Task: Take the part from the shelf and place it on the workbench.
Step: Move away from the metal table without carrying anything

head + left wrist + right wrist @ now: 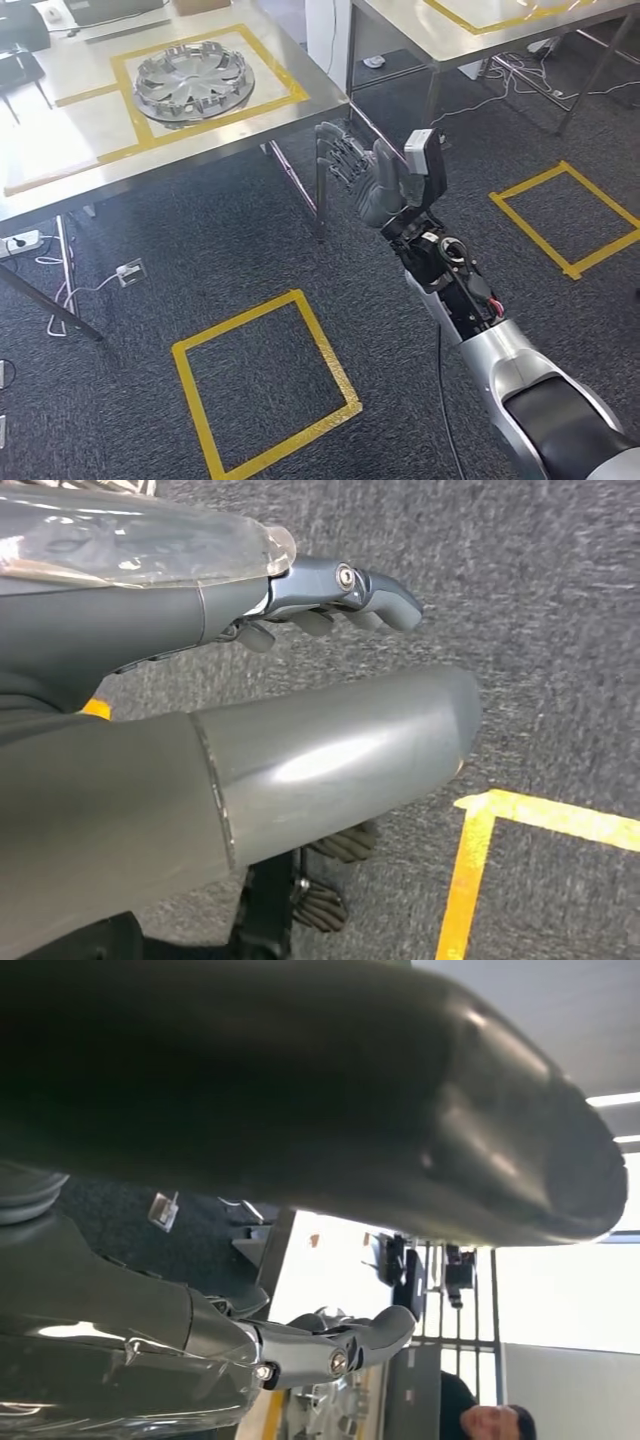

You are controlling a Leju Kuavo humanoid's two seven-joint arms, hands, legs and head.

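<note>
The part, a silver wheel cover [194, 80], lies flat on the steel workbench [75, 140] inside a yellow tape rectangle. My right hand [362, 175] is raised in the air just off the workbench's near right corner, below and to the right of the wheel cover. Its fingers are spread and it holds nothing. In the right wrist view the right hand [332, 1345] shows straight fingers and a big dark thumb with nothing between them. My left hand [324, 750] hangs over the grey carpet, fingers straight, holding nothing.
A second steel table [483, 30] stands at the back right. Yellow tape squares [264, 390] [566, 215] mark the carpet. A power strip [23, 242] and cables lie under the workbench. Black devices [19, 60] sit at its far left. A person [490, 1422] stands beyond.
</note>
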